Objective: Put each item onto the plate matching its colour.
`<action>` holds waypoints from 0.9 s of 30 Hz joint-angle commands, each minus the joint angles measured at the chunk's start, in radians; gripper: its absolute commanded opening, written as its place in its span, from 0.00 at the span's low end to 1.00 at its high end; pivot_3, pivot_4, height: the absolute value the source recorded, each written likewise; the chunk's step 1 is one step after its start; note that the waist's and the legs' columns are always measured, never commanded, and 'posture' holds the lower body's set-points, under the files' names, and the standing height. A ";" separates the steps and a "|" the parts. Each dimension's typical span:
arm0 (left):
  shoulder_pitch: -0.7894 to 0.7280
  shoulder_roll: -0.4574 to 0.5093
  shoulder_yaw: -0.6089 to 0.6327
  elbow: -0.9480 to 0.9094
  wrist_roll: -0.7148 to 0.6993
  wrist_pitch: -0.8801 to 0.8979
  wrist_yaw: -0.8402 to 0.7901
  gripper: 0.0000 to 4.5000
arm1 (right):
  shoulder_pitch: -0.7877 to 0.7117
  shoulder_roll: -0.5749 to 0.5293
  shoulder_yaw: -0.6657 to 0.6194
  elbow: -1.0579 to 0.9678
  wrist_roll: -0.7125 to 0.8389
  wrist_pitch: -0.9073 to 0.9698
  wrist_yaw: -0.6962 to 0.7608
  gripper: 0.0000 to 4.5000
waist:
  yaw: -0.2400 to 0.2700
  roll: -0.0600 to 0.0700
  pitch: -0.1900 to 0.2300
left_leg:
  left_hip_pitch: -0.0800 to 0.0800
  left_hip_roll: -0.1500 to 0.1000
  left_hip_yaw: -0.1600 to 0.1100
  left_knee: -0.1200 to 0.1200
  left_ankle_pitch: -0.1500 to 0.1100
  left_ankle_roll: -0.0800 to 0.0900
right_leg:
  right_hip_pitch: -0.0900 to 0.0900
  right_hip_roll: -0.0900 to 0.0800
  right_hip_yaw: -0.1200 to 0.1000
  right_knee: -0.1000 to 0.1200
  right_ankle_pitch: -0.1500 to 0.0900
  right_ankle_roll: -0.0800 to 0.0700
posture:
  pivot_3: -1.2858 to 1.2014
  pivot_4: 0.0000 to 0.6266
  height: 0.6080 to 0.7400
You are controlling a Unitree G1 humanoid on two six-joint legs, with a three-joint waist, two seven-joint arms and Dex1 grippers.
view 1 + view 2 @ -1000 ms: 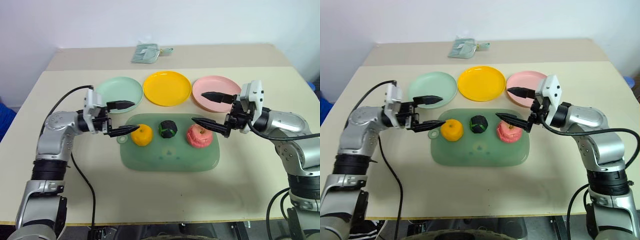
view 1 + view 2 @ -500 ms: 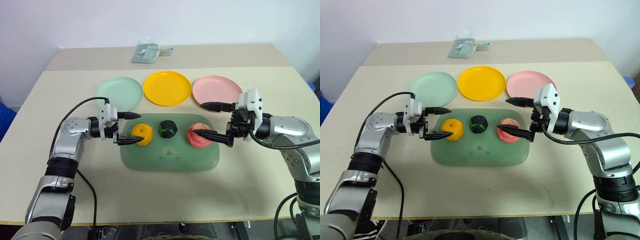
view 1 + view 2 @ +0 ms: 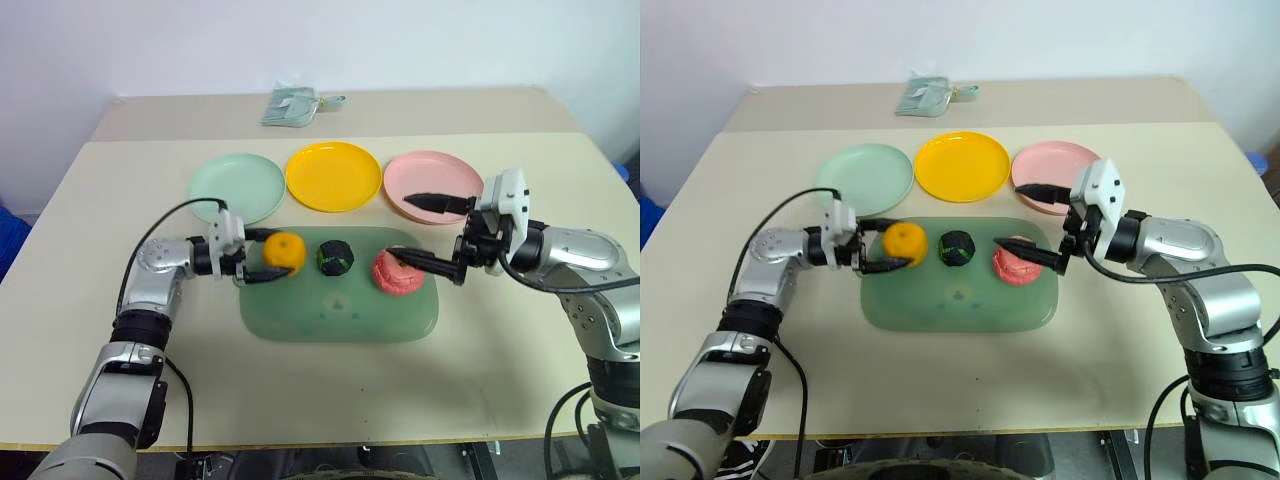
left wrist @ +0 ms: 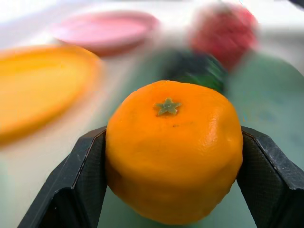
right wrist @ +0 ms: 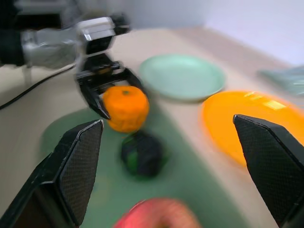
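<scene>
Beige table [image 3: 300, 390] is sitting vs a white wall; no writing readable. Left gripper [image 3: 268, 257] is clamping the tangerine [image 3: 285, 251] over the green board's [image 3: 340, 315] left end. Right gripper [image 3: 420, 233] is gaping wide w/ the apple [image 3: 396, 272] just beside its lower finger; pink plate [image 3: 432, 180] behind it. Bare table is lying nearer the front edge.

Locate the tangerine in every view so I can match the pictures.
Left eye view: tangerine, upper-left of the cutting board.
Right eye view: tangerine, same spot.
Left wrist view: centre, between black fingers.
Right wrist view: centre-left.
Shared landmark: black ball beside it.
</scene>
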 commanded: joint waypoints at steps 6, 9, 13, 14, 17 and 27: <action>-0.382 -0.137 0.079 0.416 0.124 -0.139 0.507 0.70 | -0.161 0.091 0.013 0.211 -0.208 -0.139 -0.215 1.00 | 0.024 -0.001 -0.001 | 0.000 -0.001 0.001 0.000 0.003 -0.005 | 0.001 0.000 0.000 -0.001 0.000 0.001 | 0.52 0.24 1.00; -0.470 -0.205 0.069 0.547 0.168 -0.136 0.595 0.70 | -0.180 0.112 0.019 0.225 -0.236 -0.135 -0.247 1.00 | 0.022 -0.001 0.000 | -0.002 -0.002 0.003 0.001 0.003 -0.005 | -0.002 0.000 0.000 0.000 0.001 0.001 | 0.52 0.24 1.00; -0.530 -0.278 0.077 0.636 0.188 -0.131 0.635 0.70 | -0.152 0.104 0.016 0.192 -0.244 -0.140 -0.242 1.00 | 0.018 -0.001 0.000 | -0.005 -0.002 0.003 0.001 0.003 -0.005 | -0.005 0.000 0.000 0.000 0.001 0.002 | 0.52 0.24 1.00; -0.538 -0.290 0.082 0.649 0.190 -0.123 0.643 0.70 | -0.144 0.102 0.013 0.183 -0.246 -0.140 -0.244 1.00 | 0.018 -0.001 0.000 | -0.005 -0.001 0.003 0.001 0.003 -0.005 | -0.006 0.000 0.000 0.000 0.001 0.002 | 0.52 0.24 1.00; -0.549 -0.309 0.067 0.674 0.229 -0.114 0.677 0.81 | -0.119 0.099 0.005 0.142 -0.238 -0.124 -0.251 1.00 | 0.013 -0.001 0.000 | -0.005 -0.001 0.003 0.001 0.003 -0.005 | -0.006 0.001 0.000 0.000 0.001 0.002 | 0.52 0.24 1.00; -0.578 -0.318 0.108 0.660 0.224 -0.174 0.622 0.99 | -0.093 0.092 -0.006 0.095 -0.232 -0.101 -0.264 1.00 | -0.001 -0.001 0.000 | -0.005 -0.001 0.004 0.001 0.003 -0.005 | -0.006 0.001 0.001 0.001 0.001 0.002 | 0.52 0.24 1.00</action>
